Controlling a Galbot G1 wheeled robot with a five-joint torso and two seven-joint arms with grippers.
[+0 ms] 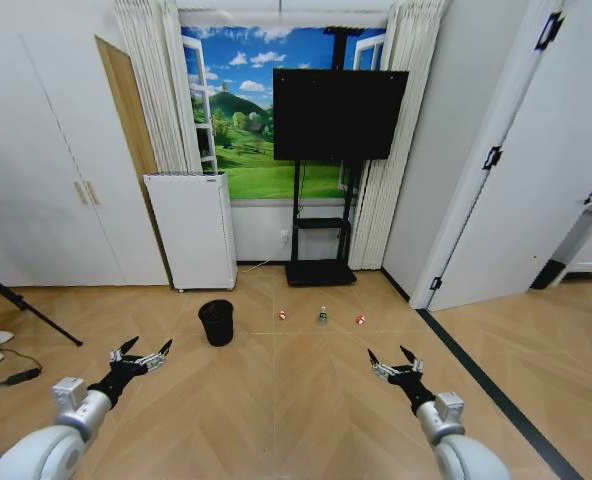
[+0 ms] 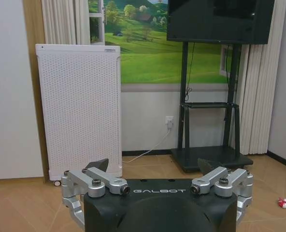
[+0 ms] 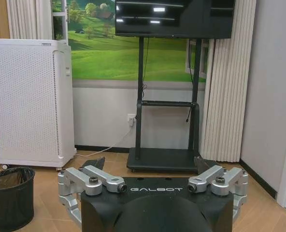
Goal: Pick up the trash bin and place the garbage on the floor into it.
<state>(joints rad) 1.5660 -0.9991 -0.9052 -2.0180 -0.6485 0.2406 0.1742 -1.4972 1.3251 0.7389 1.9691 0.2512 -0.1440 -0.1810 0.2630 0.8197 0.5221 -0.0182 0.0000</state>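
From the head camera nothing is done yet: the trash bin [image 1: 216,322] stands on the floor, the garbage [image 1: 322,316] (apparently three small bits) lies beside it, well ahead of the left gripper [image 1: 144,351] and right gripper [image 1: 395,360], both spread, empty. Each wrist camera confirms parted fingers.

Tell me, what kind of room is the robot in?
Probably a mock living room: a big TV on a stand, long curtains beside a painted window scene, and a herringbone wood floor.
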